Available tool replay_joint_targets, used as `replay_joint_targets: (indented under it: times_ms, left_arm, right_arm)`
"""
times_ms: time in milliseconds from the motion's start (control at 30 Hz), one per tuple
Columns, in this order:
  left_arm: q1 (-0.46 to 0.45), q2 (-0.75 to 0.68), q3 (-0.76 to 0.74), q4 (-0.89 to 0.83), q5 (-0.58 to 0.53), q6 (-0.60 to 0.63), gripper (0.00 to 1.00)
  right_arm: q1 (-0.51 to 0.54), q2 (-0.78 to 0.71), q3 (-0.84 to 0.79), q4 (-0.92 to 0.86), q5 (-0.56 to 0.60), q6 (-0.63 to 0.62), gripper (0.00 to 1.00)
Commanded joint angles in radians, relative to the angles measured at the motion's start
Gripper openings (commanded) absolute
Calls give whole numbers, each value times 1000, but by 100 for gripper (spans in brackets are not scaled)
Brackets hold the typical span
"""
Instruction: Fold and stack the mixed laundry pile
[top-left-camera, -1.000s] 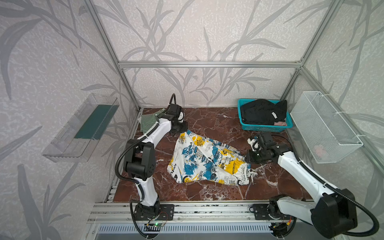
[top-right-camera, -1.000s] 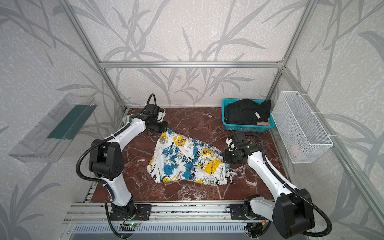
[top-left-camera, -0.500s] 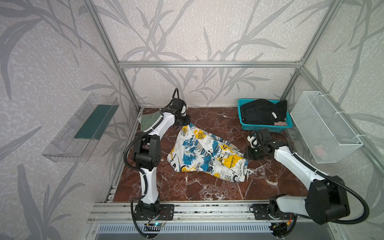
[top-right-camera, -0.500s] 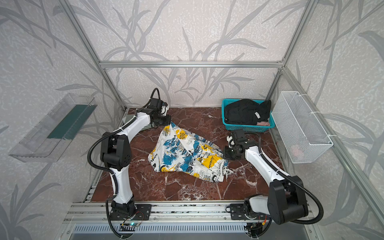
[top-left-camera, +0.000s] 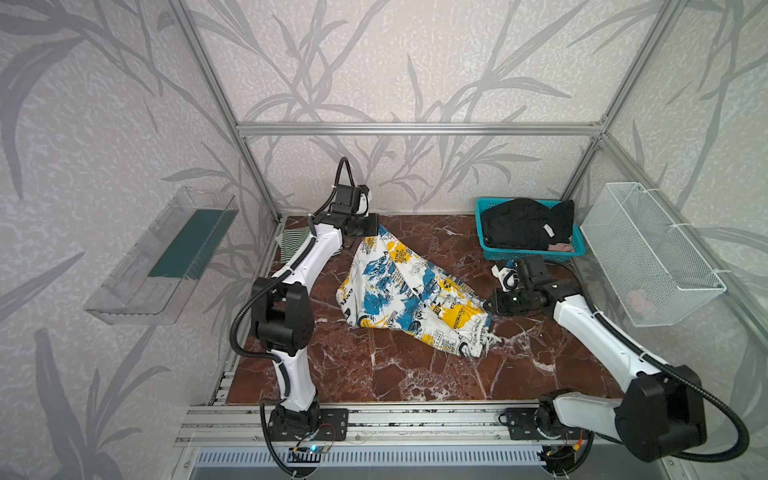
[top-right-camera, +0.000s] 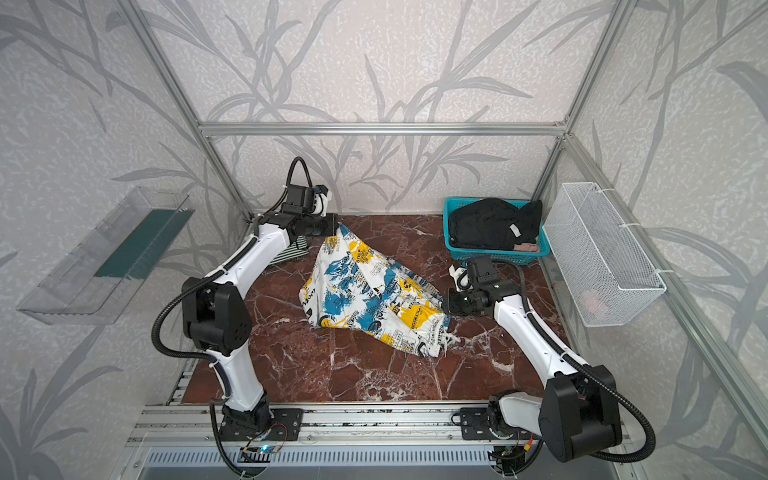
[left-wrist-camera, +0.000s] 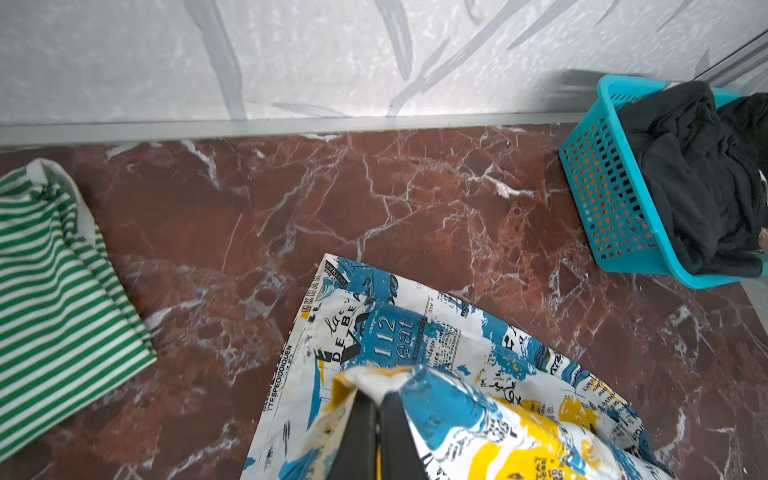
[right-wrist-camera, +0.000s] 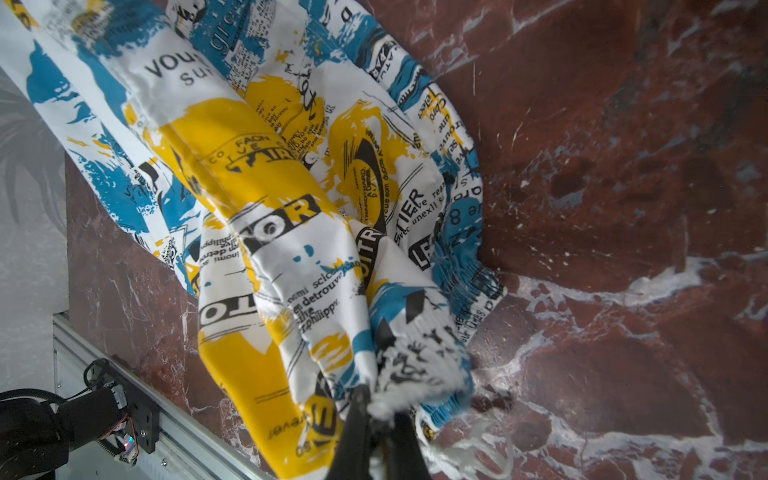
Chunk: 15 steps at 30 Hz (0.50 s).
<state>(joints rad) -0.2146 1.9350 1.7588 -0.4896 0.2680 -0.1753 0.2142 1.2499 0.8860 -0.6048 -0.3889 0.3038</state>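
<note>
Raised and pulled rearward since a second ago, with left pincer (top-left-camera: 376, 231) clenched on a corner of the printed garment (top-left-camera: 411, 291) and right pincer (top-left-camera: 490, 307) clenched on its gathered end. Hangs stretched between both, lower edge dragging on the tabletop (top-left-camera: 415, 374). Could slip from either thin pinch if pulled tauter; could bunch if lowered unevenly.

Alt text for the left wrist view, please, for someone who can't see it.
The left gripper, jaws shut, pinches a corner of the printed garment above the red marble table. Beyond lie a green-and-white striped garment and a teal basket holding a black garment.
</note>
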Motion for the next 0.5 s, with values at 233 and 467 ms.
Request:
replay_joint_targets:
  times_ms: [233,467]
  left_arm:
    - [-4,343,250,78,-9,-23,3]
    - [-8,387,413,-58,-78,3,50]
  right_arm:
    - [-49,179,-54,175,125,175,9]
    - [-45,112,-18,85,212,107,47]
